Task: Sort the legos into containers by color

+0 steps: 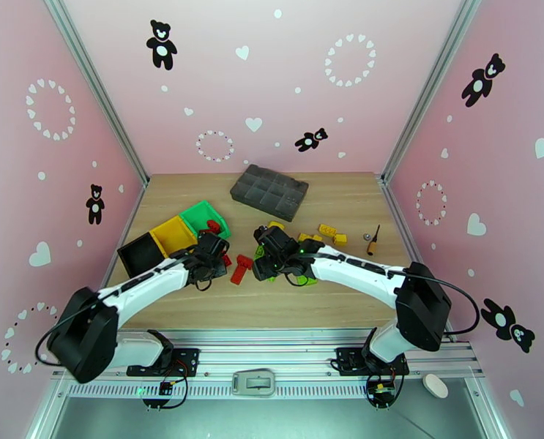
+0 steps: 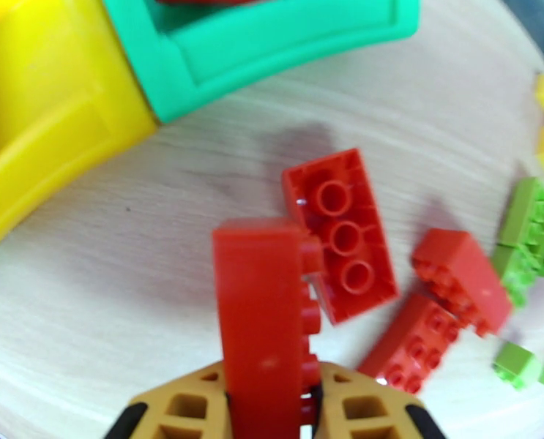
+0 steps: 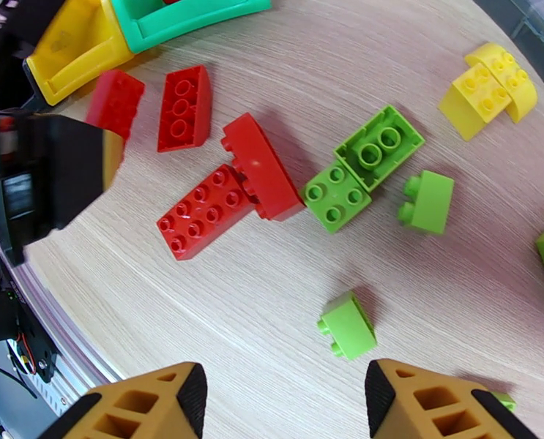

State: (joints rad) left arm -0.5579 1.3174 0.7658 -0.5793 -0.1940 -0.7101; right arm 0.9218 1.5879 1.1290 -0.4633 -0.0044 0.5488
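**Bins, 3.** Black bin [image 1: 141,254], yellow bin [image 1: 173,234] and green bin [image 1: 206,216] stand in a touching row at the bench's left. Something red lies inside the green one.

**Red bricks, 4 outside the bins.** One red brick [image 2: 261,316] stands on edge, pinched in the left claw [image 2: 272,407]. Whether it clears the bench cannot be told. It is just short of the green and yellow bins. An overturned red brick [image 2: 341,235] lies just beyond it, hollows up. Two more red bricks [image 2: 458,279] lie touching each other, to the right.

**Green bricks, at least 5, right wrist view.** A touching pair [image 3: 359,170] lies with a third just beside it. A lone green brick [image 3: 348,325] lies nearer the claw, and another sits at the right edge.

**Yellow bricks, at least 4, top view.** They are scattered right of centre [image 1: 329,230], well apart from the bins.

**Right claw** [image 3: 282,404]. The jaws are spread with nothing between them. The lone green brick lies just ahead, in line with the gap and apart from both fingers.

**Tray, 1.** A dark grey tray [image 1: 269,192] with compartments sits at the far middle.

**Screwdriver, 1** [image 1: 373,241]. It lies to the right of the yellow bricks.

**Bench** [image 1: 330,305]. The surface is pale wood grain.

**Walls** [image 1: 272,82]. They are pink, printed with black teddy bears, white hearts and heart rings. Aluminium rails run up the corners and along the near edge.
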